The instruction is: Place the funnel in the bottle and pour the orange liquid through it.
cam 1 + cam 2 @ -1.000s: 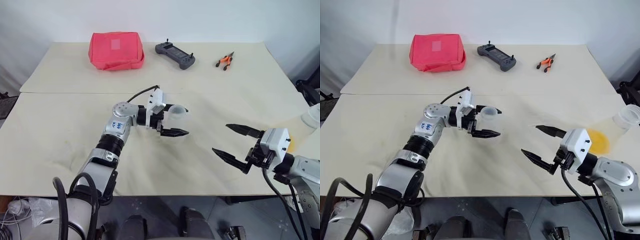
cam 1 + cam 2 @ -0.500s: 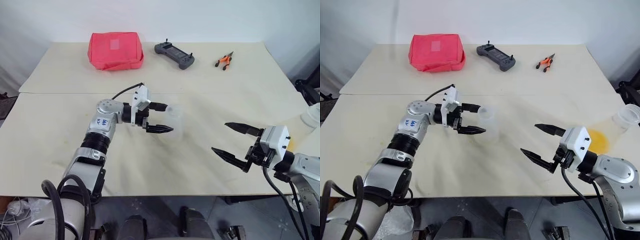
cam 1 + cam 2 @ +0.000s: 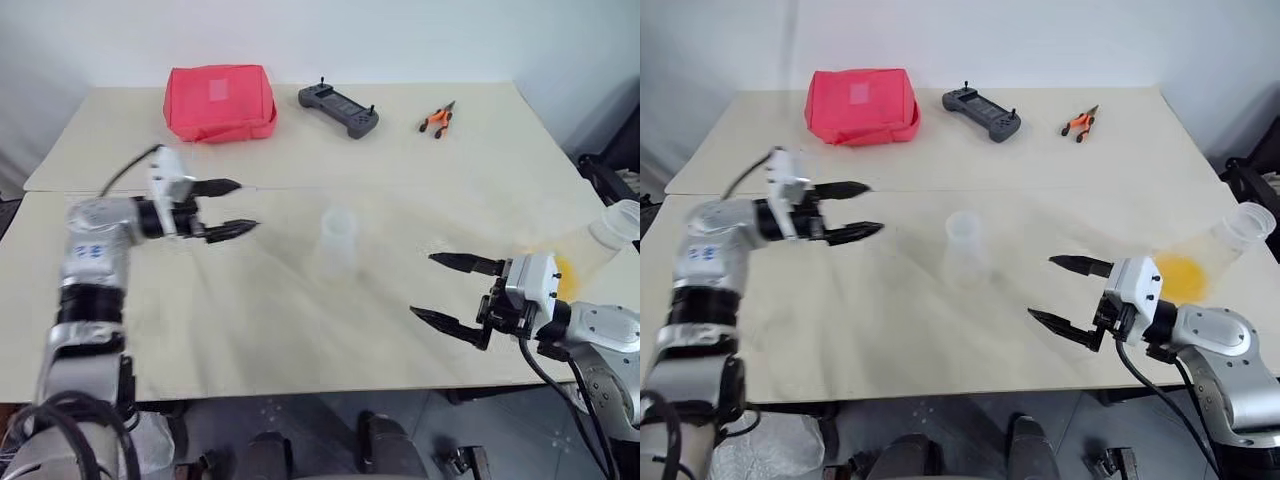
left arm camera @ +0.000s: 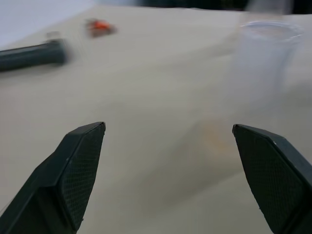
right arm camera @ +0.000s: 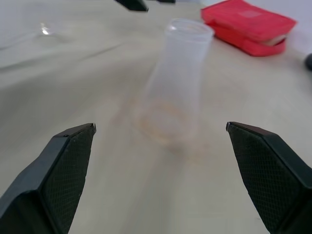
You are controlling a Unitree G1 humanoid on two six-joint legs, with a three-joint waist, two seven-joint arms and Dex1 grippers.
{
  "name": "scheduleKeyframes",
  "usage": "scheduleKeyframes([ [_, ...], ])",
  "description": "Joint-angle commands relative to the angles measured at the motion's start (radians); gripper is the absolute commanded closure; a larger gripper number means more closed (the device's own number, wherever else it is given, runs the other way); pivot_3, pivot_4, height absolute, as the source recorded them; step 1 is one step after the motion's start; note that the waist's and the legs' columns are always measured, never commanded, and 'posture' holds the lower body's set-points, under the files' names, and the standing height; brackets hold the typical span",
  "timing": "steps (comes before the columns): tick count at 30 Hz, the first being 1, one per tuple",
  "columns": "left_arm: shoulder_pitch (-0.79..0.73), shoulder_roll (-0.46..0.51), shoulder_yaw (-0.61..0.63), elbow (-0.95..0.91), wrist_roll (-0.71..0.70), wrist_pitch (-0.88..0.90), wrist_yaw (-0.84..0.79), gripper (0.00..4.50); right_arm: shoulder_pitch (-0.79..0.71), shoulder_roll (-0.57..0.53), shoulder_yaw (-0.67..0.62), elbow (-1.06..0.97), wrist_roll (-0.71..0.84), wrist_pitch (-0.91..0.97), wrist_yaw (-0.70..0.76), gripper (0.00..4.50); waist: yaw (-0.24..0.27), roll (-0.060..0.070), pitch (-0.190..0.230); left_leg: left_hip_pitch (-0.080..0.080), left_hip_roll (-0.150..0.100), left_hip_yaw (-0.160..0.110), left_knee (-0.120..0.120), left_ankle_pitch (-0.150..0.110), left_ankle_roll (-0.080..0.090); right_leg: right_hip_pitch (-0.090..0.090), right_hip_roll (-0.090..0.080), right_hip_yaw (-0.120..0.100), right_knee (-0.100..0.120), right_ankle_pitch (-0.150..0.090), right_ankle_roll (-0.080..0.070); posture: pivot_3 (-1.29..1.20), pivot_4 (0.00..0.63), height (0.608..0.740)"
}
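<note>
Both end effectors stand released and empty: the left end effector off to the left, the right end effector near the front edge. Between them the bottle stands upright on the surface. Clear plastic, probably light, slippery and easily tipped; grasp it gently.

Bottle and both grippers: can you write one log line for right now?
bottle: upright mid-table, free | left gripper: open, empty, apart from bottle | right gripper: open, empty | orange liquid: in upright container, table's right edge
</note>
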Motion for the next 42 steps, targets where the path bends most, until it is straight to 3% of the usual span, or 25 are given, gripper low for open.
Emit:
scheduleKeyframes([
  [1, 0.204, 0.037, 0.156, -0.306, -0.085, 0.108, 0.133, 0.07, -0.044, 0.025, 0.034, -0.003, 0.064, -0.005, 0.053, 0.0, -0.002, 0.0, 0.0, 0.0, 0.0, 0.0, 0.0, 0.0, 0.0, 0.0, 0.0, 0.0, 0.0, 0.0, 0.0, 0.0, 0.15, 0.74],
  [10, 0.717, -0.058, 0.498, -0.887, -0.11, 0.29, 0.517, 0.07, -0.16, 0.046, 0.128, 0.106, 0.086, 0.024, 0.151, 0.0, 0.008, -0.002, 0.001, 0.001, 0.003, 0.0, 0.001, -0.002, -0.002, 0.001, 0.001, 0.0, 0.0, 0.0, -0.002, 0.0, 0.15, 0.74],
  [17, 0.946, -0.249, 0.587, -1.169, 0.005, 0.372, 0.828, 0.07, -0.203, 0.065, 0.138, 0.174, 0.123, 0.032, 0.242, 0.0, 0.005, -0.002, 0.001, 0.002, 0.004, 0.001, 0.0, -0.002, -0.003, 0.001, 0.002, 0.0, 0.001, -0.001, -0.004, 0.0, 0.15, 0.74],
  [26, 1.024, -0.407, 0.509, -1.262, 0.175, 0.371, 1.062, 0.07, -0.236, 0.094, 0.105, 0.157, 0.239, 0.086, 0.28, 0.0, 0.004, -0.002, 0.001, 0.003, 0.005, 0.001, 0.001, -0.003, -0.003, 0.001, 0.002, 0.0, 0.001, 0.0, -0.005, 0.0, 0.15, 0.74],
  [33, 1.068, -0.585, 0.346, -1.308, 0.336, 0.381, 1.246, 0.07, -0.196, 0.066, 0.11, 0.11, 0.257, 0.128, 0.315, 0.0, 0.01, -0.003, 0.0, 0.003, 0.005, 0.001, 0.001, -0.003, -0.002, 0.001, 0.002, 0.0, 0.0, 0.0, -0.006, 0.0, 0.15, 0.74],
  [42, 1.189, -0.71, 0.227, -1.273, 0.461, 0.299, 1.332, 0.07, -0.185, 0.075, 0.114, 0.152, 0.219, 0.1, 0.34, 0.0, 0.014, -0.003, 0.0, 0.003, 0.005, 0.002, 0.001, -0.004, -0.002, 0.001, 0.003, 0.0, 0.0, -0.001, -0.006, 0.0, 0.15, 0.74],
])
